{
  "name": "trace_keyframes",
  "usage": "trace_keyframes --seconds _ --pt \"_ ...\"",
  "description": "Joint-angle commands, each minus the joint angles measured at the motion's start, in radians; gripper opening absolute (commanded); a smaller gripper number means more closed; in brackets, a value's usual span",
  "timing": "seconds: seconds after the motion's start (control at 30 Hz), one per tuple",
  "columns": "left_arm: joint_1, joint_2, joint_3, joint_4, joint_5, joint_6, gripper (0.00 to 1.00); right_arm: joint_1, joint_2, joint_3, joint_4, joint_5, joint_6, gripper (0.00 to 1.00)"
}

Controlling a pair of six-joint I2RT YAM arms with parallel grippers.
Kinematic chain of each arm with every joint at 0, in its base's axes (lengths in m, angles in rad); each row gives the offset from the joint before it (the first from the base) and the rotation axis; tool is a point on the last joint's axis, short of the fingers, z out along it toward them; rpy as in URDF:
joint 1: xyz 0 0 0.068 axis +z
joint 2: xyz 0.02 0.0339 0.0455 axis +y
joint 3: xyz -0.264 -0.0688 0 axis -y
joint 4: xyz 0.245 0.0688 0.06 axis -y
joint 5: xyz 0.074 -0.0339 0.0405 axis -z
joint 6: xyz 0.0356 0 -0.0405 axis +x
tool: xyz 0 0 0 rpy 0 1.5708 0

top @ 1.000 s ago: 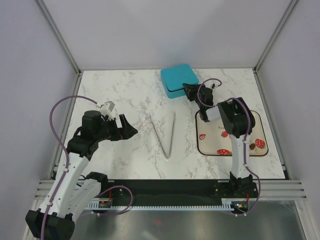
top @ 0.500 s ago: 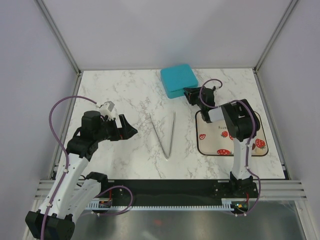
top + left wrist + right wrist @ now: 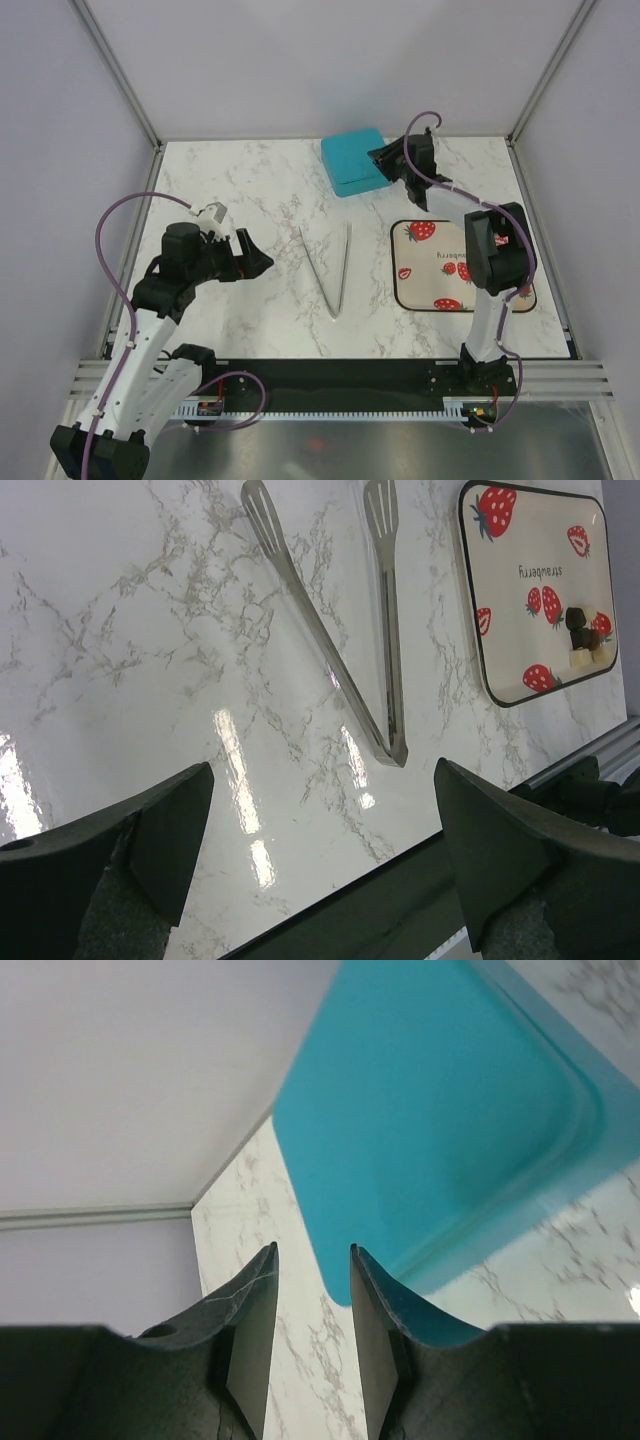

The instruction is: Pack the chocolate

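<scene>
On the strawberry tray (image 3: 505,580) lie the chocolates (image 3: 580,640): tiny, likely light, hard and slippery, best pinched across their sides. Left gripper (image 3: 320,772) gapes wide, empty; right gripper (image 3: 312,1260), narrowly parted beside the teal box (image 3: 430,1110), holds nothing.

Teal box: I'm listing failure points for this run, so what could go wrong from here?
1. The right gripper hangs at the edge of the closed teal box with its jaws only narrowly apart. It may shove the box rather than lift the lid.
2. The chocolates are tiny and clustered on the strawberry tray. The tongs lie flat on the marble, so the open left gripper may struggle to pick them up.
</scene>
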State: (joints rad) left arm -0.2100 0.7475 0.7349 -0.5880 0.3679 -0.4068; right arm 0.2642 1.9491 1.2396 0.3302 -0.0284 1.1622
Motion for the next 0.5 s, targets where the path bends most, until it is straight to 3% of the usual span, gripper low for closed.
trace_keyframes --seconds 0.0,0.27,0.4,0.47 --pt "-0.002 -0.002 -0.002 0.033 -0.006 0.023 1.0 -0.002 0.087 0.251 -0.24 -0.027 -0.231 0.42" --pt "-0.003 0.012 -0.002 0.033 -0.006 0.023 1.0 -0.002 0.252 0.487 -0.298 0.004 -0.456 0.42" --pt "-0.003 0.024 -0.002 0.033 -0.011 0.023 1.0 -0.002 0.335 0.515 -0.37 -0.022 -0.51 0.4" --pt "-0.003 0.027 -0.002 0.033 -0.012 0.023 1.0 0.0 0.324 0.454 -0.398 0.01 -0.51 0.39"
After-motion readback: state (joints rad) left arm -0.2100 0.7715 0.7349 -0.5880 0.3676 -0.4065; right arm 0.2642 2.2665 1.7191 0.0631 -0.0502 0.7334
